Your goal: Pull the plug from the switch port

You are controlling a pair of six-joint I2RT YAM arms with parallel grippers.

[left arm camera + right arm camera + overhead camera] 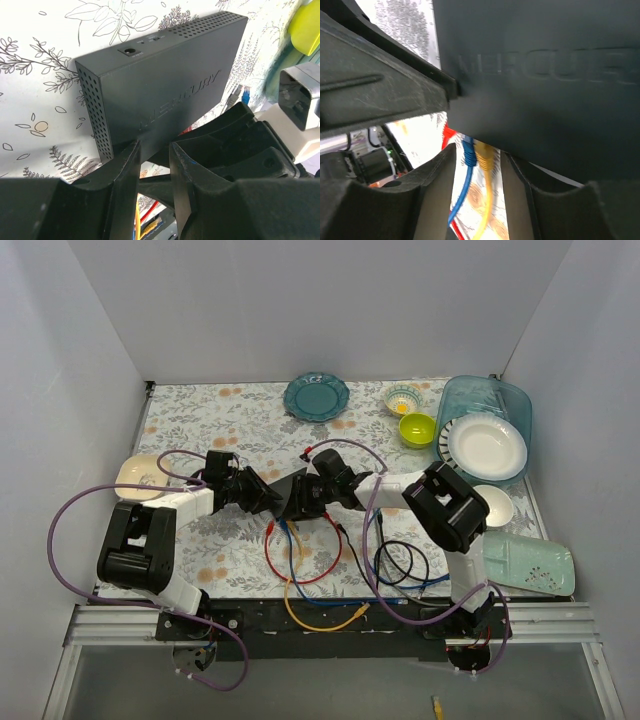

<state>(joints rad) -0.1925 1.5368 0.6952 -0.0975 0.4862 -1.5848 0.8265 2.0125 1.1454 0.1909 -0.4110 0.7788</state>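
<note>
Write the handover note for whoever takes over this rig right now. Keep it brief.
Left hand: appears clamped on the lower edge of the black box, holding it tilted up.
Right hand: under the box, fingers on either side of the blue plug and yellow plug. Whether they pinch cannot be told.
Done: box raised, Right hand lined up at the plugs.
Left to do: both plugs look seated in the box. Probably close on one and pull it straight out while the Left hand steadies the box.

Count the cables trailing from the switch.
2: blue cable and yellow cable in the middle. More may hide under the switch.
</note>
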